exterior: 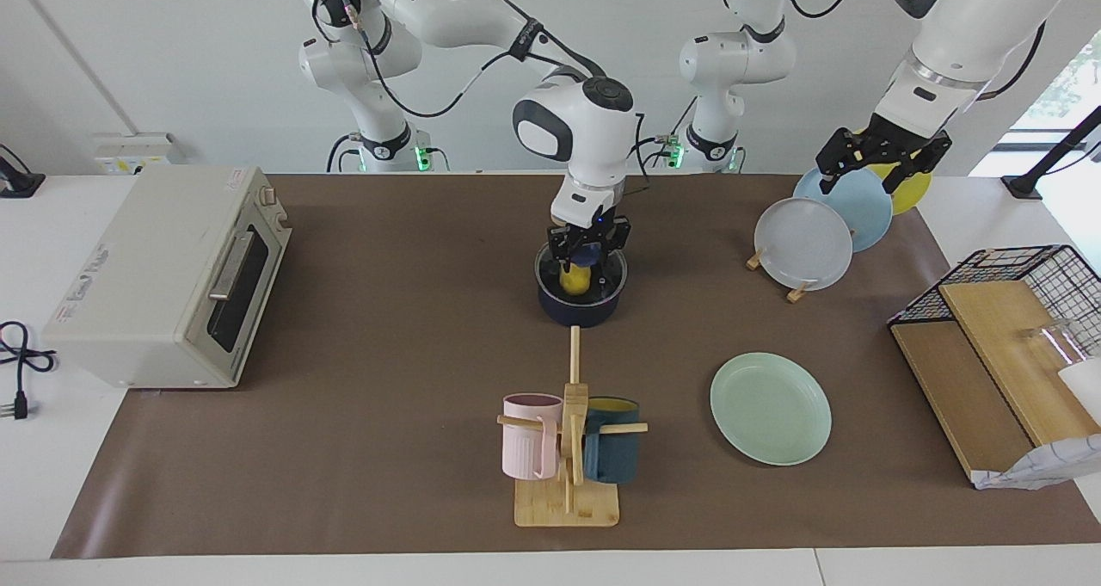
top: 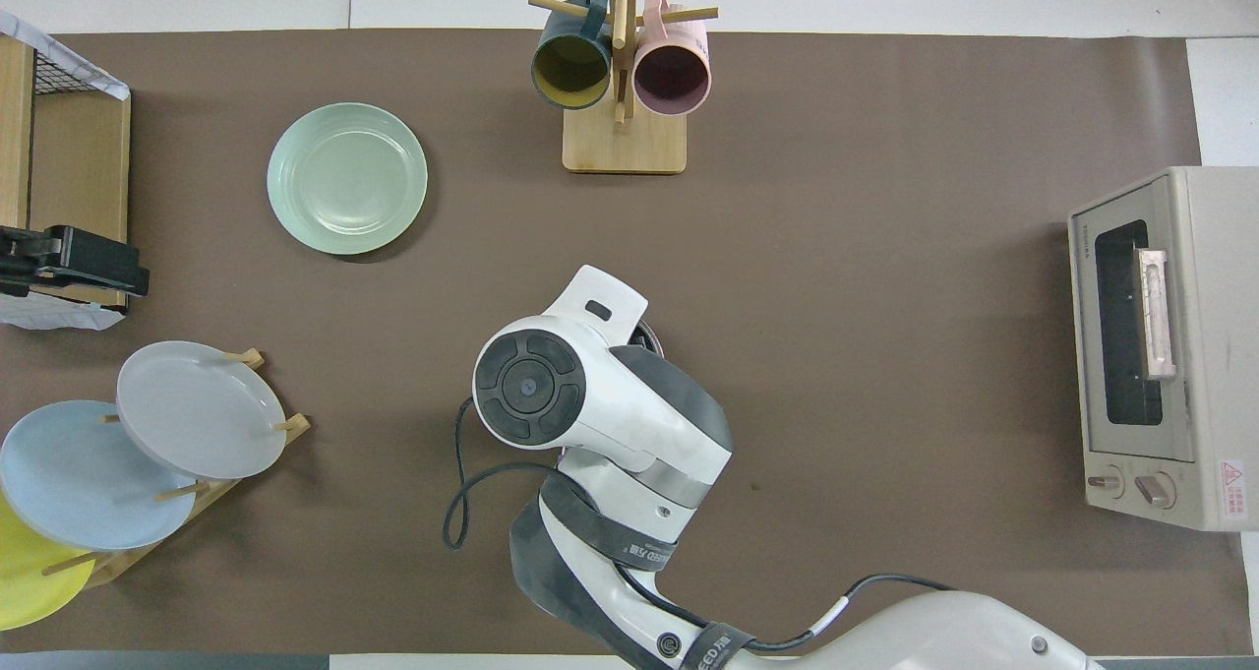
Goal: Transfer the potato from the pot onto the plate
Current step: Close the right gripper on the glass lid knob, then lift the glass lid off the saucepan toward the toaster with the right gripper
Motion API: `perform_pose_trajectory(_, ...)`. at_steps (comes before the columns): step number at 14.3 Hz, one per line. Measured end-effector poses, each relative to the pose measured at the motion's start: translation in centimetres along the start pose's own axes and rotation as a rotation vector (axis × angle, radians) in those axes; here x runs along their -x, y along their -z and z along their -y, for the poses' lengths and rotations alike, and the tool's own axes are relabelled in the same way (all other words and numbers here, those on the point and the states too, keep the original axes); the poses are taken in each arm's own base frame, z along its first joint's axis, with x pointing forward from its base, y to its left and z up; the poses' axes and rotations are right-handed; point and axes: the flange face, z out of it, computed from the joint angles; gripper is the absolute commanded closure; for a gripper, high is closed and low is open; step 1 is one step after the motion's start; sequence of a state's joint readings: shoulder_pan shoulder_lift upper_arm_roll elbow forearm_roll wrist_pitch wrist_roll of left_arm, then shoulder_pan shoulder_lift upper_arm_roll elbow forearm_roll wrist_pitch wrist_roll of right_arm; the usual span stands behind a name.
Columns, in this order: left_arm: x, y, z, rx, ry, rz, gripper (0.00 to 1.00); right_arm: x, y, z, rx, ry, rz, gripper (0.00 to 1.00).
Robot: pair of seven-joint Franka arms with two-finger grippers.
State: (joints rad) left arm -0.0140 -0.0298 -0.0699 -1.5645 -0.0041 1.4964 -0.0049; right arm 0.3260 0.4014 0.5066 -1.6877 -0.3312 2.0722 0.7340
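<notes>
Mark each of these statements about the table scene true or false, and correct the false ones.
1. The small glossy yellow potato sits inside the round navy pot. True.
2. The pale mint-green plate holds the potato. False: the plate holds nothing.
3. The right hand is down at the potato in the pot. True.
4. The left hand is over the wooden mug stand. False: it waits above the racked plates.
5. The mugs lie on the toaster oven. False: they hang on the stand.

A toaster oven [exterior: 168, 276] sits at the right arm's end of the counter; a wooden mug tree [exterior: 568, 448] carries a pink mug [exterior: 529, 435] and a teal mug [exterior: 612, 451].
</notes>
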Motion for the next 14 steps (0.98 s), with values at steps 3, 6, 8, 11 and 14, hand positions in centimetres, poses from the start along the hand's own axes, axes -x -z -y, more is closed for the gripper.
perform_pose_trajectory(3,0.0,0.0,0.0,0.0,0.0,0.0,0.0,0.0,0.0,0.0,-0.002,0.0,-0.001,0.41)
perform_pose_trajectory(6,0.0,0.0,0.0,0.0,0.0,0.0,0.0,-0.1,0.1,0.1,-0.009,-0.002,-0.005,0.41)
perform_pose_trajectory(8,0.0,0.0,0.0,0.0,0.0,0.0,0.0,-0.2,0.3,0.1,-0.012,-0.003,-0.009,0.41)
perform_pose_trajectory(11,0.0,0.0,0.0,0.0,0.0,0.0,0.0,-0.4,0.6,0.1,-0.015,-0.006,-0.015,0.41)
perform_pose_trajectory(14,0.0,0.0,0.0,0.0,0.0,0.0,0.0,-0.9,1.5,-0.4,-0.013,0.004,-0.022,0.41)
